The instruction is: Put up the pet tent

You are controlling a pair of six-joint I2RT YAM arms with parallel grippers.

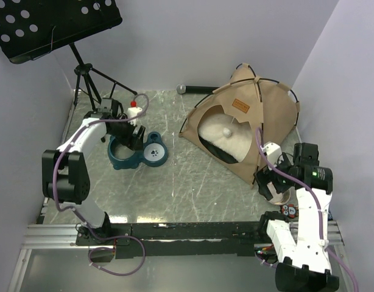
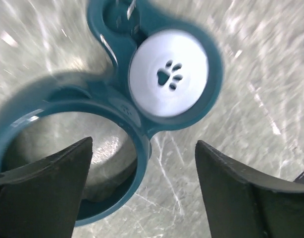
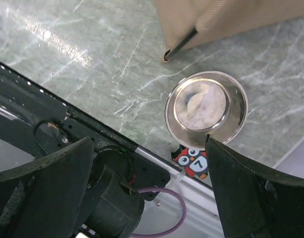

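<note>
The tan pet tent (image 1: 266, 118) stands erect at the back right, its arched doorway facing front-left, black poles along its edges and a brown label patch (image 1: 242, 104) above the door. A pale plush cushion (image 1: 226, 140) lies inside. My right gripper (image 1: 273, 182) hovers open and empty just in front of the tent's near corner. The right wrist view shows that corner (image 3: 226, 17) with a pole tip (image 3: 177, 50) and my right gripper (image 3: 149, 191) above the table edge. My left gripper (image 1: 133, 131) is open and empty over the blue double pet bowl (image 1: 138, 153).
A steel bowl (image 3: 206, 109) sits near the tent corner, beside an owl sticker (image 3: 194, 161). In the left wrist view my gripper (image 2: 142, 198) straddles the blue bowl's empty ring (image 2: 120, 106); its other side holds a white paw-print dish (image 2: 169, 74). A music stand (image 1: 53, 24) stands back left.
</note>
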